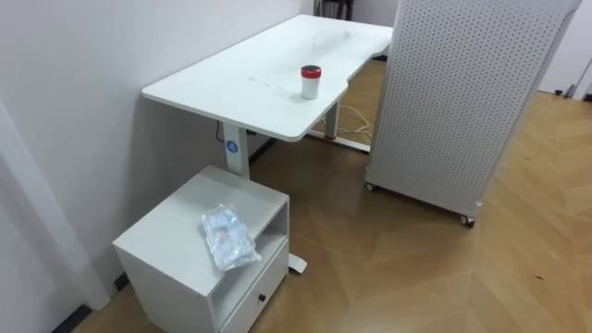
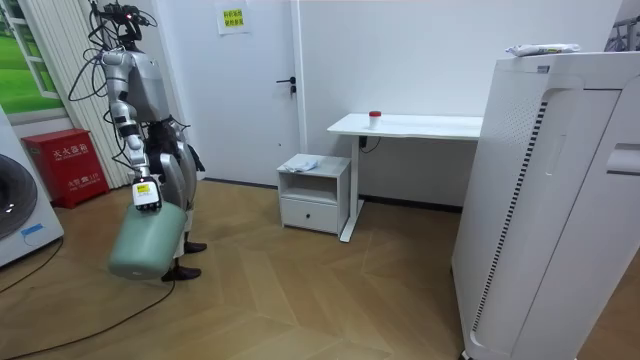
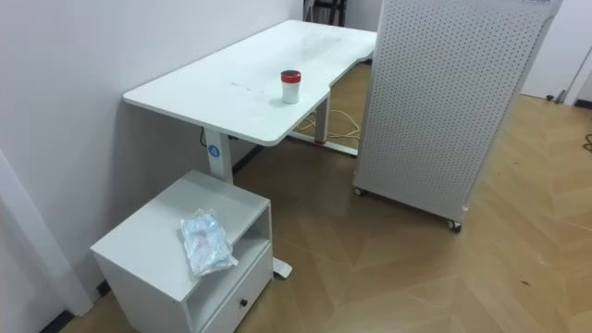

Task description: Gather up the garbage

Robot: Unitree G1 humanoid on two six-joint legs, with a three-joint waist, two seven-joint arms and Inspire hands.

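Plastic wrapping (image 1: 228, 237), crumpled, lies atop the low white cabinet (image 1: 166, 231), well away from the right hand (image 2: 146, 194) at the green bin (image 2: 145, 245) rim; whether that hand grips it I cannot tell. Approach stage, I judge: next, walk over beside the counter (image 1: 250, 76) and reach.

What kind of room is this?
Probably a home-like practice room, part office: a white desk, a small white cabinet beside it, and what looks like a washing machine.

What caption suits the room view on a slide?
Robot stands on the wood floor with a pale green bin at its side, across from a white cabinet bearing crumpled plastic.
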